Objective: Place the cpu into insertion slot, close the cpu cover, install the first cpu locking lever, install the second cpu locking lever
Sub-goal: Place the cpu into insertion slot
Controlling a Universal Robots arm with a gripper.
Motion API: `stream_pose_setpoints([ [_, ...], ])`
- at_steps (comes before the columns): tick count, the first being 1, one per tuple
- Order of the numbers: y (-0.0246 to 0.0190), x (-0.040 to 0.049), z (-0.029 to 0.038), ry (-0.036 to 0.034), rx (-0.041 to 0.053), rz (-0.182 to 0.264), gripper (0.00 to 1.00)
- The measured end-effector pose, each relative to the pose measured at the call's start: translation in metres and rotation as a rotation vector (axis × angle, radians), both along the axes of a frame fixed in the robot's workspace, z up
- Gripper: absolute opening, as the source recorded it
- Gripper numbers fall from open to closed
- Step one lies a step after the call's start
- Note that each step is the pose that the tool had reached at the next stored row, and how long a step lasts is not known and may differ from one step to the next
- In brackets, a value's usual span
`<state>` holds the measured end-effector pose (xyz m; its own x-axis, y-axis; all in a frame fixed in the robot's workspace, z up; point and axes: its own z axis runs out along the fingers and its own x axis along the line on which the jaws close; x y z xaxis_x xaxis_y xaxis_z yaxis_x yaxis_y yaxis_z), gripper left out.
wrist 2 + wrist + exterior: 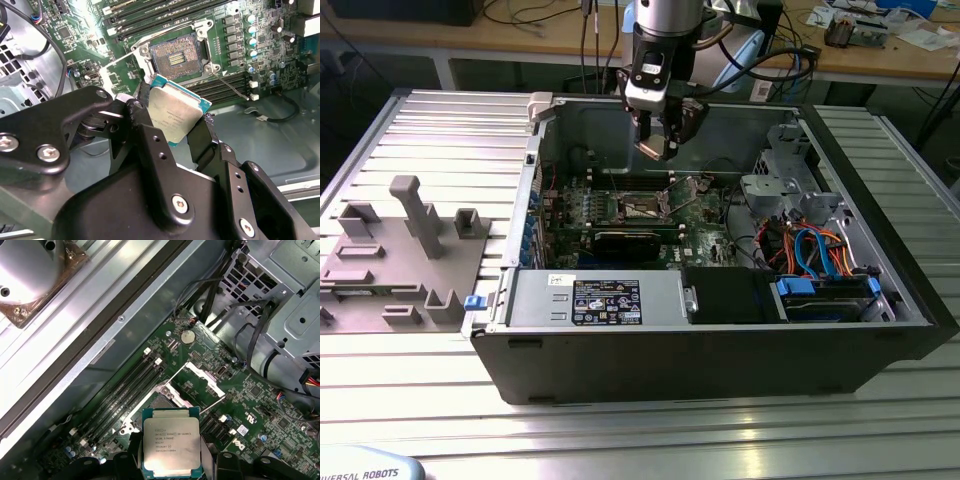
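Cpu [177, 117] is clamped edgewise in the gripper [658, 148], likely keeping its underside free for seating. It hangs above the uncovered insertion slot [176, 57].

One cpu [171, 447], one insertion slot [176, 56], two thin locking levers [227, 85], one gripper [660, 150] with two black fingers [202, 142], one open computer case [720, 360], one power-supply box [600, 300], one coin-cell battery [187, 336], one grey fixture plate [365, 270]

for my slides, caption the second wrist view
Gripper holding the cpu, not yet in the empty insertion slot.
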<state>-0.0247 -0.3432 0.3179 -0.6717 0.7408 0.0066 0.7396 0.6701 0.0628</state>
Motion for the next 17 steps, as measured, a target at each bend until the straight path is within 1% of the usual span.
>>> stream_pose_setpoints([
  [17,0.0000,0.0000,-0.0001,0.0000,0.0000,-0.039,0.54],
])
